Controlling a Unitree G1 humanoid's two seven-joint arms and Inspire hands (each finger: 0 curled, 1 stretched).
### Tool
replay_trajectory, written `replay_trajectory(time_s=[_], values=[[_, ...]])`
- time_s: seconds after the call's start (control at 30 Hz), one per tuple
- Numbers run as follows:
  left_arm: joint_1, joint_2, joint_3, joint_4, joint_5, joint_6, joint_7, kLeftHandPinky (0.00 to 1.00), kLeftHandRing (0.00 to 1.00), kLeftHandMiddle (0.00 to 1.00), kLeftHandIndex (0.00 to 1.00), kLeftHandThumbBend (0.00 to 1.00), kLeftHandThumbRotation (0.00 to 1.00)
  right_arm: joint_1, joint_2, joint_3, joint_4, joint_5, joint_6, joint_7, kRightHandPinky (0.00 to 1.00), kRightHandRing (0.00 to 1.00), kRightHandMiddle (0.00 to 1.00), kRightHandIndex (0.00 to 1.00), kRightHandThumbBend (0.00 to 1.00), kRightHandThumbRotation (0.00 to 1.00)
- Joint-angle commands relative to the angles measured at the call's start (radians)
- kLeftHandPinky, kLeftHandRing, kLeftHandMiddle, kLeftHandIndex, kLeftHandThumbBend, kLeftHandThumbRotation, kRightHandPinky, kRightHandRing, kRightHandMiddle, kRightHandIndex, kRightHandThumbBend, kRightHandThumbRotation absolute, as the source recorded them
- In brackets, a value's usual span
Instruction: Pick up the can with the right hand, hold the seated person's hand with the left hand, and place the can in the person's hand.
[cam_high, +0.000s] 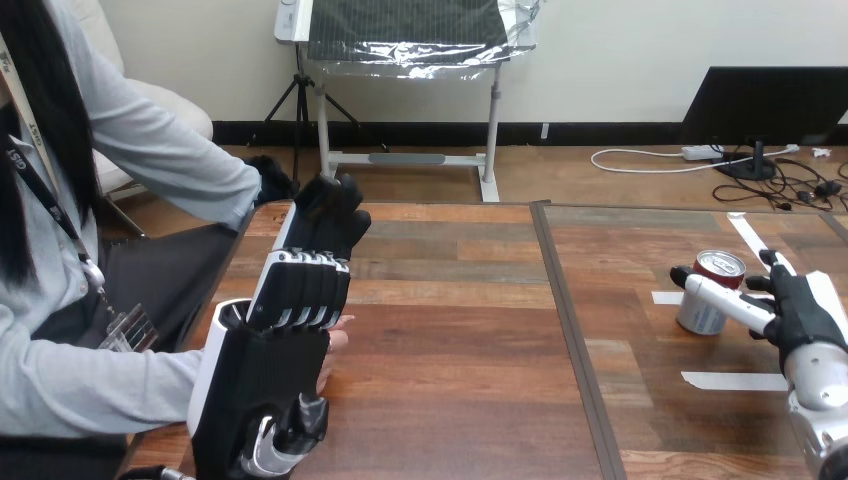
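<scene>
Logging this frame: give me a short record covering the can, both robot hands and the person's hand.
can: upright on the table, right part, near white tape strips
right hand: thumb across the can's front, fingers at its right side; can not yet lifted
left hand: at the table's left edge, over the person's hand; grip cannot be told
person's hand: edge showing beside the left hand

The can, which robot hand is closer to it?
Right. The right hand is at the can; the left hand is far off to its left, over the person's hand.
</scene>
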Motion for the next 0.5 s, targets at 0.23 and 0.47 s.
replay_trajectory(time_s=[0.23, 0.47], values=[[-0.025, -0.012, 0.008, -0.06, 0.02, 0.011, 0.006, 0.95, 0.98, 0.96, 0.96, 0.85, 0.69, -0.122, 0.002, 0.01, -0.004, -0.004, -0.008, -0.002, 0.62, 0.77, 0.81, 0.98, 1.0, 0.56], [-0.039, -0.02, 0.021, -0.039, 0.009, -0.024, -0.016, 0.93, 0.96, 0.96, 0.97, 0.84, 0.69, -0.129, 0.002, 0.011, -0.003, -0.001, -0.003, 0.002, 0.66, 0.81, 0.83, 0.98, 1.0, 0.57]])
